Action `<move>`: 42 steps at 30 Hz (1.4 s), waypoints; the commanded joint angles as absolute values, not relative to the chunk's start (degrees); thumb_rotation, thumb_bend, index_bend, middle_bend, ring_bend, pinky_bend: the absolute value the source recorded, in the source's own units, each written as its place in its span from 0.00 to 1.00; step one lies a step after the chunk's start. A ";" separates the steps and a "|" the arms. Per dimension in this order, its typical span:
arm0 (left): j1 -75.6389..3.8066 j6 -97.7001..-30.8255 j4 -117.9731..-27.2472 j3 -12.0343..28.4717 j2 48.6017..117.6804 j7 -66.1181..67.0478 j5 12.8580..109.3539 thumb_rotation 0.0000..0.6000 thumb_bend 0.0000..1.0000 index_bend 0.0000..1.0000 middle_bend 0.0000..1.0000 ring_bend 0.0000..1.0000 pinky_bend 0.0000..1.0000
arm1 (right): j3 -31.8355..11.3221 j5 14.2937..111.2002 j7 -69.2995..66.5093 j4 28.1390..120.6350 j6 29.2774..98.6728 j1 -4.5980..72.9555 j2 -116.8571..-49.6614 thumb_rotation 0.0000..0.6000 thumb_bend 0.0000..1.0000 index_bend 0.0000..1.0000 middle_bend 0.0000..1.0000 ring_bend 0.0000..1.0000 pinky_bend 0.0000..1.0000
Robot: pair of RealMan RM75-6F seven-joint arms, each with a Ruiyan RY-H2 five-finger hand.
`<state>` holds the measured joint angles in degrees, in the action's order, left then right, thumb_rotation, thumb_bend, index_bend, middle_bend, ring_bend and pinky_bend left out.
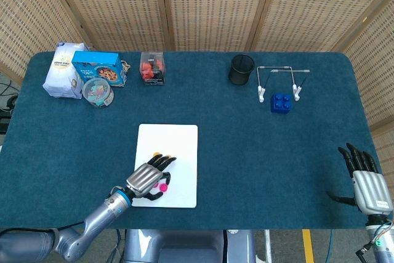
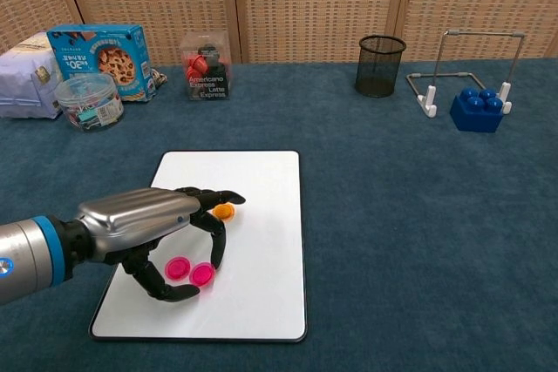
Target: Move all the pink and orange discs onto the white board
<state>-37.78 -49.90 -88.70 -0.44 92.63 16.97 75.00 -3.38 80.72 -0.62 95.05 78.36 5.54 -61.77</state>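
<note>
The white board (image 2: 261, 182) (image 1: 182, 141) lies on the blue table. On it are two pink discs (image 2: 178, 267) (image 2: 202, 273) side by side near its front edge, and an orange disc (image 2: 225, 212) further back. In the head view two pink discs show, and two orange discs (image 1: 157, 154) (image 1: 166, 154) peek out past the fingertips. My left hand (image 2: 144, 219) (image 1: 146, 178) hovers over the board's near left part, fingers spread and arched above the pink discs, holding nothing. My right hand (image 1: 364, 180) hovers open at the table's near right corner.
Along the back stand a white bag (image 1: 61, 71), a blue cookie box (image 2: 98, 50), a clear tub (image 2: 87, 102), a clear box of red capsules (image 2: 206, 67), a black mesh cup (image 2: 380, 65), a wire stand (image 2: 471, 76) and a blue brick (image 2: 477, 111).
</note>
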 commanded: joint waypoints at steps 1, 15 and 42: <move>-37.95 -49.59 -88.58 -0.35 92.80 17.52 74.40 1.00 0.33 0.55 0.00 0.00 0.00 | -3.38 80.71 -0.66 95.02 78.31 5.55 -61.76 1.00 0.00 0.00 0.00 0.00 0.00; -38.18 -49.58 -88.17 -0.41 93.41 17.37 74.38 1.00 0.31 0.47 0.00 0.00 0.00 | -3.37 80.73 -0.88 95.04 78.23 5.58 -61.68 1.00 0.00 0.00 0.00 0.00 0.00; -29.03 -69.87 -97.37 0.91 76.66 10.18 82.34 1.00 0.00 0.00 0.00 0.00 0.00 | -3.35 81.20 -0.53 94.73 78.92 5.42 -61.92 1.00 0.00 0.00 0.00 0.00 0.00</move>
